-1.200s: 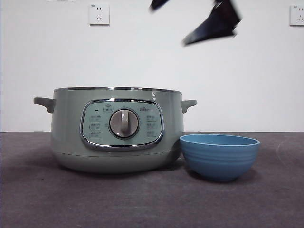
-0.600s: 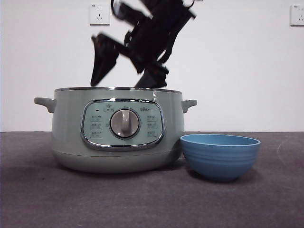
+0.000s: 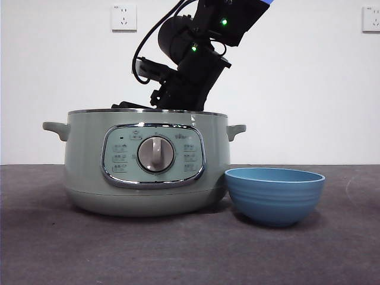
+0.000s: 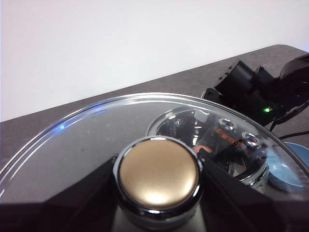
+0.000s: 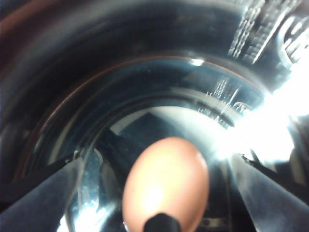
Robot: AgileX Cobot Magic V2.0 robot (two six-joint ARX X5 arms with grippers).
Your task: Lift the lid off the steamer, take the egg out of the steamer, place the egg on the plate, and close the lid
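In the left wrist view my left gripper (image 4: 158,186) is shut on the round knob of the clear glass lid (image 4: 87,145), held up and away from the pot. The pale green steamer (image 3: 148,160) stands uncovered at the table's middle. My right arm (image 3: 187,71) reaches down into it from above, its jaws hidden behind the rim in the front view. The right wrist view shows the tan egg (image 5: 166,186) lying on the shiny steamer floor (image 5: 120,72), with my right gripper (image 5: 157,166) open, one jaw on each side of the egg and apart from it. The blue plate (image 3: 274,193) sits right of the steamer.
The steamer's side handle (image 3: 236,130) pokes out just above the plate's rim. Dark grey table cloth (image 3: 190,249) spreads in front of both. A white wall with sockets (image 3: 123,18) stands behind.
The right arm has come down from the upper right and dipped its gripper into the open steamer. Steamer and plate have not moved.
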